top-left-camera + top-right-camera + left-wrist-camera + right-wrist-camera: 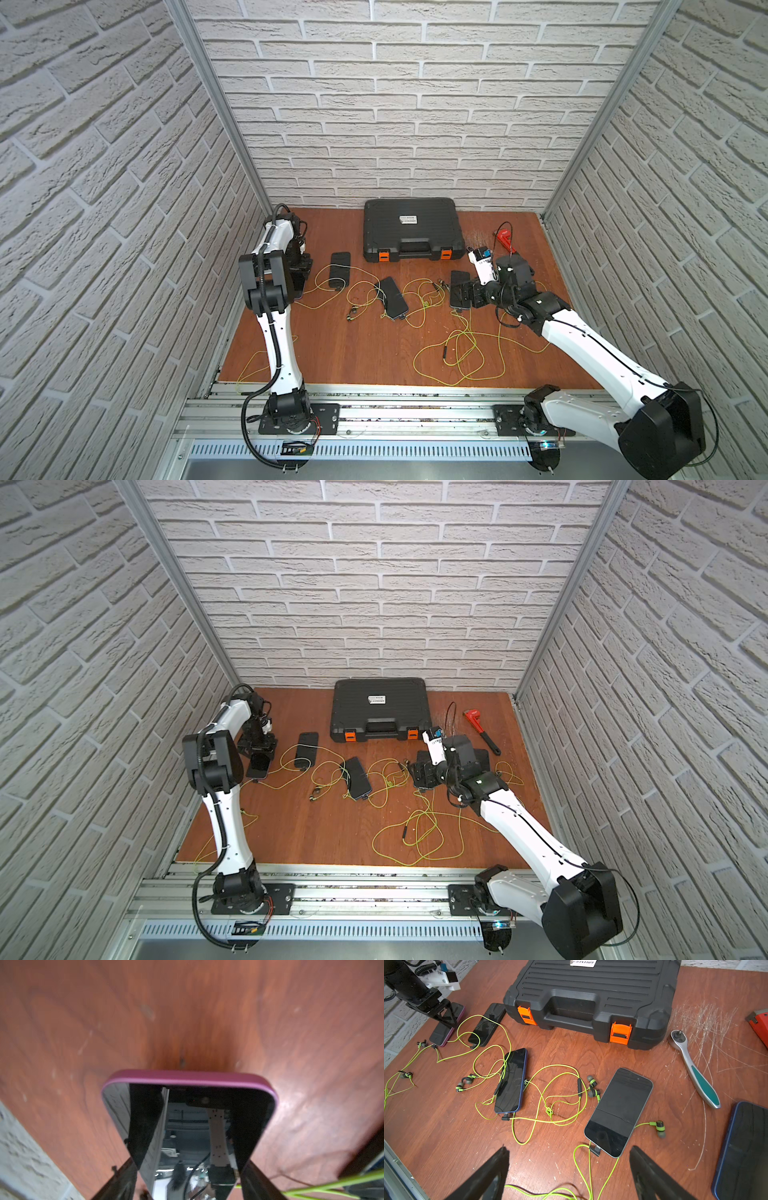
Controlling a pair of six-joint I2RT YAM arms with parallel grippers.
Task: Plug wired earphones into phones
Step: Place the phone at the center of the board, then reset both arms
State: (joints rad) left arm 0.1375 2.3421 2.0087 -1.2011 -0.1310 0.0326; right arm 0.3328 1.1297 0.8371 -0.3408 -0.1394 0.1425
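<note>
Right pincer: fingers spread wide, nothing between them, high over the wooden table.
Nearest phone: flat, screen up, just ahead of the right pincer's tips. A dark angled plug sits at its near end, between the two tips.
Earphone cord: yellow-green, runs from that plug back under the right pincer. One earbud lies beside the phone on the right finger's side.
Blue-edged phone: further ahead, off toward the left finger's side, a plug at its near end and cord loops around it.
Ratchet: ahead, out beyond the right finger.
Third phone: far ahead on the left finger's side, cord at its near end.
Left pincer: fingers apart, standing over the magenta-cased phone. Its tips are down at the glass, and I cannot tell whether they touch it.
Black case: farthest ahead of the right pincer, closed, with orange latches.
</note>
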